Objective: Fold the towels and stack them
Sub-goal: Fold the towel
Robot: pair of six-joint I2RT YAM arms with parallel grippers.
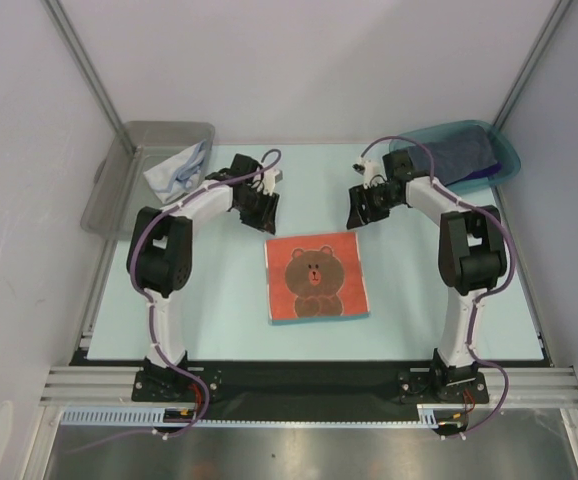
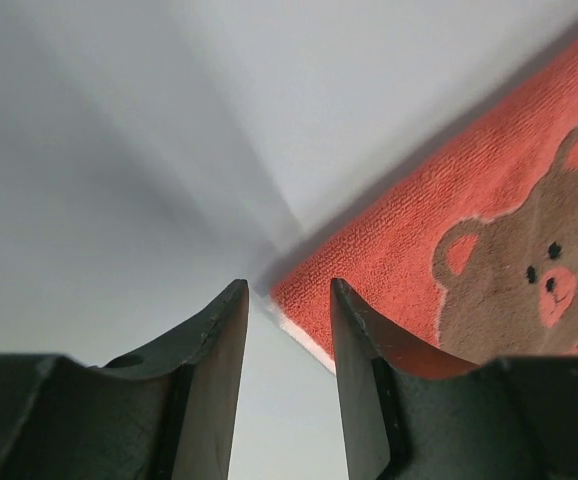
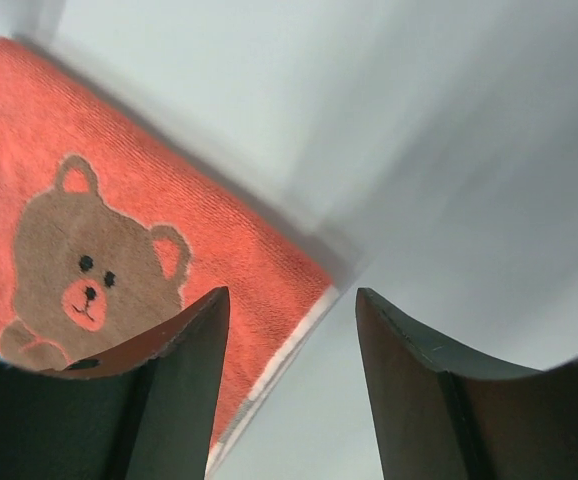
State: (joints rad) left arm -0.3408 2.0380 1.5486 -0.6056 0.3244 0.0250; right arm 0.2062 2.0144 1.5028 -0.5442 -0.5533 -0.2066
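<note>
Pale tabletop (image 1: pixel 219 300) shows all around the flat orange towel (image 1: pixel 316 278).

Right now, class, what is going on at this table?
This is a towel-folding job. An orange-red bear towel lies flat and unfolded in the middle. The left gripper and right gripper hang open by its two far corners, holding nothing. A pale towel sits in the grey bin, a dark towel in the teal bin. Nothing is stacked yet.
</note>
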